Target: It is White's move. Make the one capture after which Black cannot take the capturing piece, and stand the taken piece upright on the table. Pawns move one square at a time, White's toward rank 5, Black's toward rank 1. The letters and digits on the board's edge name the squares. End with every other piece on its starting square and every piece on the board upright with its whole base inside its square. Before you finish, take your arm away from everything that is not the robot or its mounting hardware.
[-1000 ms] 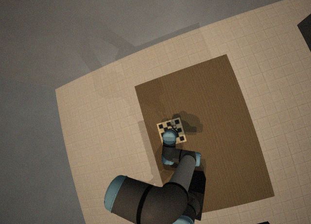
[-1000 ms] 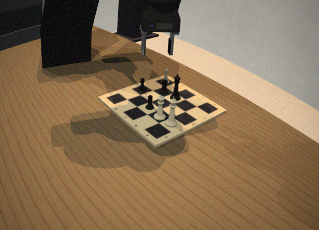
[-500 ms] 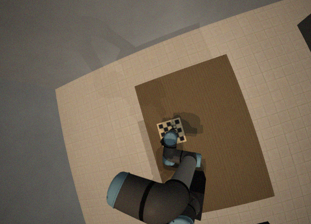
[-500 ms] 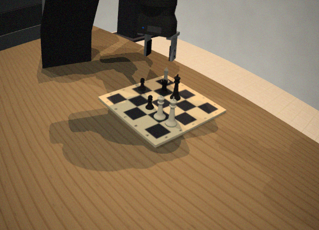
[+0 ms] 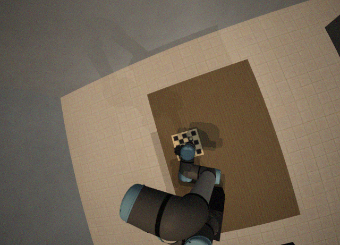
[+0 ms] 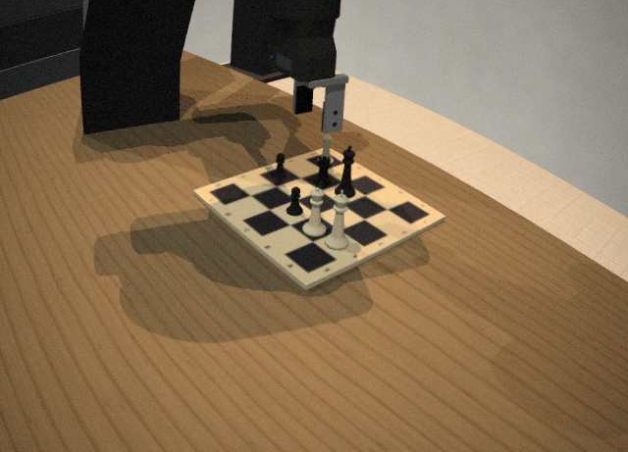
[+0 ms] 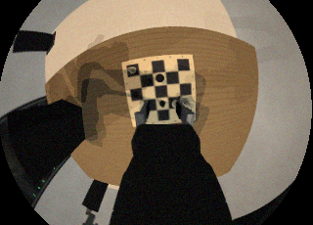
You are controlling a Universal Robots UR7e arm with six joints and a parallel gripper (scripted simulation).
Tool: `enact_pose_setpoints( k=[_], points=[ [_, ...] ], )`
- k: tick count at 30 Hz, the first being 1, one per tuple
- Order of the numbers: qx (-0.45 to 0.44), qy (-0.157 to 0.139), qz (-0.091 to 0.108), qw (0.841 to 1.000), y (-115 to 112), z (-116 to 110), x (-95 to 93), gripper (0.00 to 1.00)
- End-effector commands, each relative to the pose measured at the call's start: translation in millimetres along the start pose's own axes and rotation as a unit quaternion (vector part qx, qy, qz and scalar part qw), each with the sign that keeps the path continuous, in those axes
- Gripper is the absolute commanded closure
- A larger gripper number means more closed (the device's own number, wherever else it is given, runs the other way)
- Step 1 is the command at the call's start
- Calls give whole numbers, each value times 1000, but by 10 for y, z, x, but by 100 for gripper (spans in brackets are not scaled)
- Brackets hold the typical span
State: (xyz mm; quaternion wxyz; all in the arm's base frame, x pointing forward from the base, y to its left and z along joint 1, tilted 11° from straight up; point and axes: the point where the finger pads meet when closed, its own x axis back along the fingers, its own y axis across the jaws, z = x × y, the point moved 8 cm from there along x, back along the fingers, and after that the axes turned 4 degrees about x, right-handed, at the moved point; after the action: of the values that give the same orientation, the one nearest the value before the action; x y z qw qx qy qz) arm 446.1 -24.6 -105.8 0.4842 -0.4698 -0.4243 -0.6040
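Note:
The chessboard (image 5: pixel 202 153) (image 6: pixel 279 259) (image 7: pixel 147 60) carries seven upright pieces. In the exterior view, a white queen (image 6: pixel 315 217) and white king (image 6: pixel 338 229) stand side by side close to the near corner. A black pawn (image 6: pixel 294 204) (image 7: pixel 162 104) is beside the queen. Further back stand a black king (image 6: pixel 346 175) (image 7: pixel 159 78), a black rook (image 6: pixel 323 174), another black pawn (image 6: pixel 280 168) and a slim white piece (image 6: pixel 326 149) (image 7: pixel 132 69) on the far corner square; its type is unclear. My gripper (image 6: pixel 318 122) (image 7: pixel 162 106) is open and empty, above the board. The arm hides much of the board in the top view.
The board lies on the brown wooden table (image 5: pixel 233 121) (image 6: pixel 202 386) (image 7: pixel 225 83), near one long edge. The black arm stand (image 6: pixel 133 62) is behind the board in the exterior view. Arm shadows fall across the board and table.

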Motion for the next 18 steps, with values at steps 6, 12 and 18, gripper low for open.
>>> enact_pose_setpoints(
  k=[6,12,18],
  points=[
    [-235,-8,-2,972,12,-31,-62,0],
    [-328,-8,-3,945,19,-63,-86,0],
    [-401,-8,-4,916,20,-96,-107,0]
  ],
)
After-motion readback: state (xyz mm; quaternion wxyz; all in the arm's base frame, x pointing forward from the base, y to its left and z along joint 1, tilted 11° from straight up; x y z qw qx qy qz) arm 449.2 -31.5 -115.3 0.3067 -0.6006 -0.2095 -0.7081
